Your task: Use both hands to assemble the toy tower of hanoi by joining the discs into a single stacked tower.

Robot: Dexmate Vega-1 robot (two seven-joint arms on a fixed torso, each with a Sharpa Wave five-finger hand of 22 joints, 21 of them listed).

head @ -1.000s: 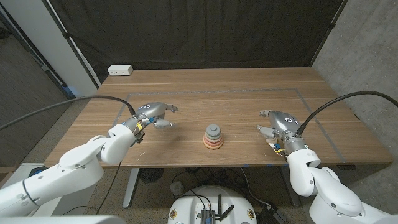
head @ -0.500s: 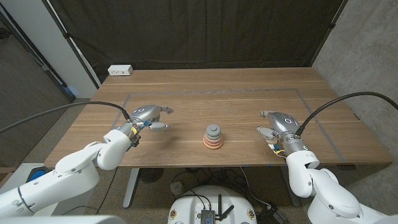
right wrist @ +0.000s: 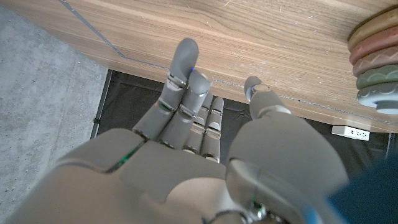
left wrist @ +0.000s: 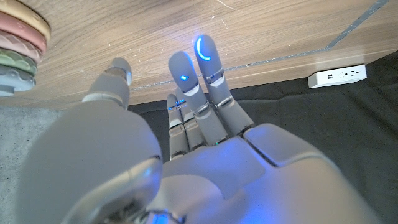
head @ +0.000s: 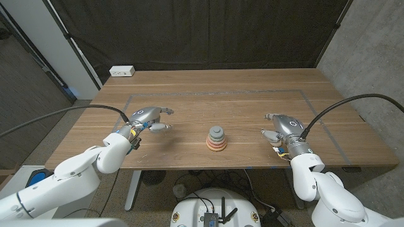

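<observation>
Discs (head: 216, 140) of the toy tower stand in one stack near the middle of the wooden table (head: 252, 94), close to its front edge, with the grey small ones on top and the pink and orange wide ones below. Both hands are apart from the stack, one on each side. On the robot's left, the left hand (head: 151, 117) holds nothing and its fingers (left wrist: 186, 71) are stretched out and apart. On the other side, the right hand (head: 281, 128) is also empty, its fingers (right wrist: 183, 68) extended. A white power strip (head: 122, 71) lies at the far left corner of the table.
</observation>
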